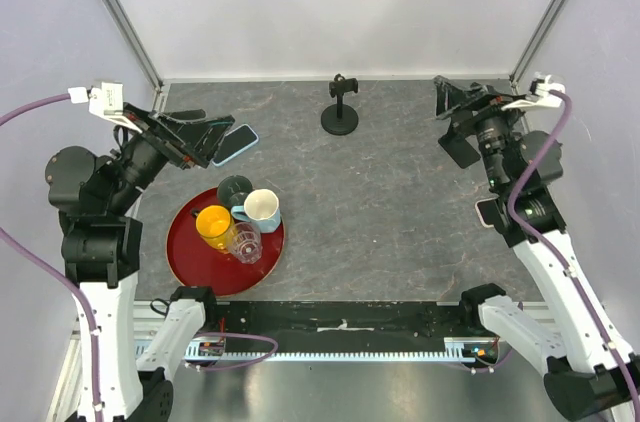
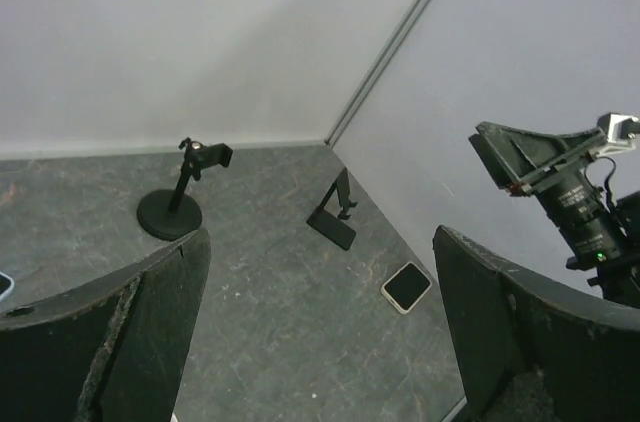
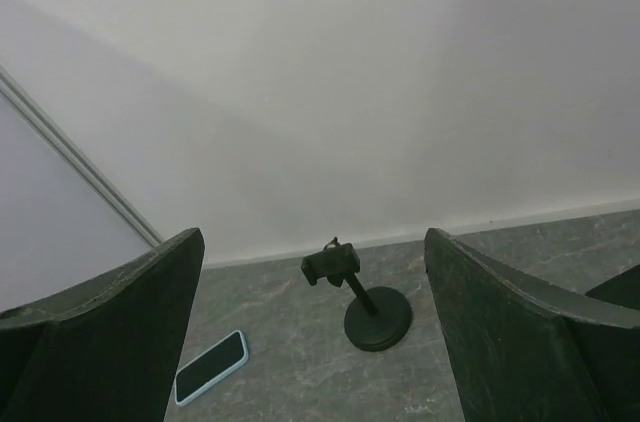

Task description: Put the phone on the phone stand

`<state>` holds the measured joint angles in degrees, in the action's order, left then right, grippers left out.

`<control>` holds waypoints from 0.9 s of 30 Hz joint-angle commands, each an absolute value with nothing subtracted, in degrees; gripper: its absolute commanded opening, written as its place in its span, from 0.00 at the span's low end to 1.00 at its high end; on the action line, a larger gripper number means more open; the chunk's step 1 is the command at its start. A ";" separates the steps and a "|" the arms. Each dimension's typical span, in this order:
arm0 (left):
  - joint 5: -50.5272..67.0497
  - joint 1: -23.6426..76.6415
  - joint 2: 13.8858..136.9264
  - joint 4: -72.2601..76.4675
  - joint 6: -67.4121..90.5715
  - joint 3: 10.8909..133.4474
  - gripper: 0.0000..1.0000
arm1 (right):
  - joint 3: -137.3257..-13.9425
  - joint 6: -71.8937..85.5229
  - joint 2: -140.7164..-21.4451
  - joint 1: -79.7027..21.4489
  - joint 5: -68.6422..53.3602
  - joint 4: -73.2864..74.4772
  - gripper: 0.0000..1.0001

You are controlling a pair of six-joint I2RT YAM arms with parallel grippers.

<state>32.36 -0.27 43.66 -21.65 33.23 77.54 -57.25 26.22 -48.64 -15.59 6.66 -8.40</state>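
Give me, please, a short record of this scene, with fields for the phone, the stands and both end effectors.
phone: lying flat on the table, left rear, on no stand
round-base stand: upright, rear centre, empty
folding stand: on the right side, empty
left end effector: open, high above the table
right end effector: open, empty
red tray: holds cups

a grey, marbled tabletop [image 1: 400, 202] filled the middle of the top view, scuffed with pale scratches. a plain white back wall [image 1: 340, 2] ran across the upper frame, with pale side panels at left [image 1: 50, 32] and right [image 1: 610, 22]. aluminium corner posts [image 1: 118, 12] slanted in from both upper corners. brushed metal [image 1: 340, 387] lined the bottom edge. the light was soft and even.
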 commanded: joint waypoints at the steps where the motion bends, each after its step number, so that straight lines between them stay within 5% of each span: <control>1: 36.81 -0.53 44.29 -21.09 35.42 76.64 0.99 | -59.76 26.11 -56.13 -17.84 9.14 -8.88 0.98; 17: 40.87 1.76 53.34 -14.94 35.69 56.26 0.94 | -79.88 21.72 -99.04 -18.98 0.36 -3.60 0.98; 24: 39.29 3.43 59.15 -13.19 32.17 57.21 0.89 | -76.37 10.38 -106.25 -21.00 -5.36 -21.16 0.98; 27: 38.58 4.30 62.04 -13.01 30.25 60.02 0.89 | -78.74 7.21 -109.42 -21.53 -7.02 -22.49 0.91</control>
<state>38.04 3.33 59.61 -16.53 34.30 55.51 -75.88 14.00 -107.24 -20.29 -3.18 -12.67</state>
